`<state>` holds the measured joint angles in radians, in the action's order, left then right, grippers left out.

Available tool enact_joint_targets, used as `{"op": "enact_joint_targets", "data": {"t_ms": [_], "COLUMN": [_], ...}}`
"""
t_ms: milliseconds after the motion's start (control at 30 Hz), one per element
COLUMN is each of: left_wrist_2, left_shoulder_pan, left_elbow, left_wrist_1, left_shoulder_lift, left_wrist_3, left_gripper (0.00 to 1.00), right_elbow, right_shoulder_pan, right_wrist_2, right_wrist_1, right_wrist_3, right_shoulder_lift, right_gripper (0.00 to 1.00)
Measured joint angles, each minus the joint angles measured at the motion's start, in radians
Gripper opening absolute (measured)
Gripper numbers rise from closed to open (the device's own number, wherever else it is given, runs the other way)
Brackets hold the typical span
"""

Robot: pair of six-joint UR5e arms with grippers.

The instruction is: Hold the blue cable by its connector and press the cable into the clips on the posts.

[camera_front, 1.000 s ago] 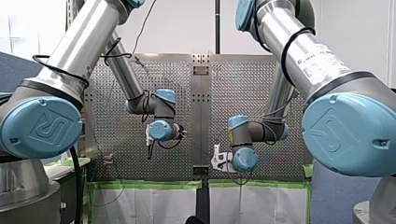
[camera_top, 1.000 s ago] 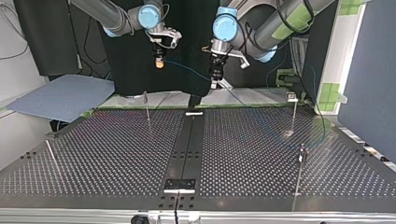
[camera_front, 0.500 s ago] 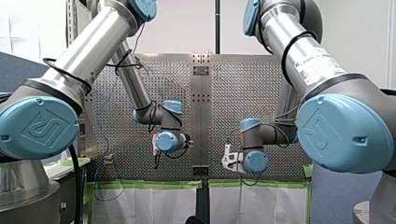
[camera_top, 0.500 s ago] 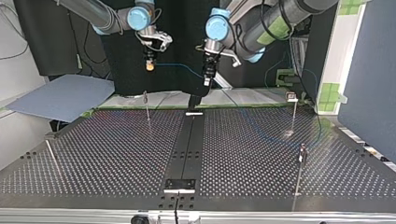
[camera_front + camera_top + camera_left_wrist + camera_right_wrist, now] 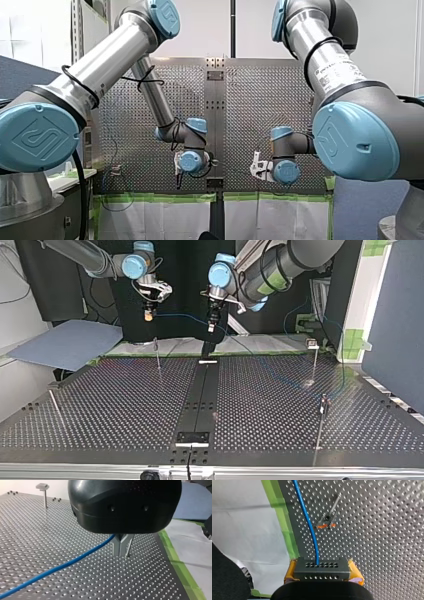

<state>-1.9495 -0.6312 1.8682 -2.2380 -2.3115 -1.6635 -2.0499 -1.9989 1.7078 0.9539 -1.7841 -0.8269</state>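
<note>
One connector clamped in right pincer; left pincer seemingly pinches blue cable.

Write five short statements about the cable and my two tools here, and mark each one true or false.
1. My right tool grips the connector between yellow pads. True.
2. My left tool is wide open. False: it is shut on the blue cable.
3. The cable sits in the clip of the post ahead of my right tool. False: it passes beside that post, apart from it.
4. In the top view the cable spans from one tool to the other. True.
5. Both tools rest on the table. False: both hang above it.
</note>
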Motion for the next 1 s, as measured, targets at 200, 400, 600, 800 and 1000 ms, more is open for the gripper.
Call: {"op": "enact_joint_targets", "data": {"t_ms": [200,400,600,800,1000], "left_wrist_2": [-0.002,-0.015,-0.046,-0.057,-0.085], "left_shoulder_pan": [-0.013,-0.049,-0.094,-0.115,-0.125], "left_elbow": [-0.037,-0.089,-0.14,-0.195,-0.247], "left_wrist_1": [-0.021,-0.048,-0.069,-0.083,-0.089], "left_shoulder_lift": [-0.041,-0.093,-0.144,-0.199,-0.24], "left_wrist_3": [-0.001,-0.022,-0.04,-0.052,-0.056], "left_gripper": [0.0,0.0,0.0,0.0,0.0], "right_elbow": [0.002,0.003,0.003,0.004,0.004], "right_shoulder_pan": [0.032,0.062,0.087,0.107,0.128], "right_wrist_2": [-0.015,-0.036,-0.047,-0.064,-0.083], "right_wrist_1": [0.019,0.033,0.057,0.069,0.072], "right_wrist_3": [-0.016,-0.024,-0.025,-0.026,-0.026], "right_shoulder_lift": [0.0,0.0,0.001,0.002,0.003], "right_gripper": [0.0,0.0,0.0,0.0,0.0]}}
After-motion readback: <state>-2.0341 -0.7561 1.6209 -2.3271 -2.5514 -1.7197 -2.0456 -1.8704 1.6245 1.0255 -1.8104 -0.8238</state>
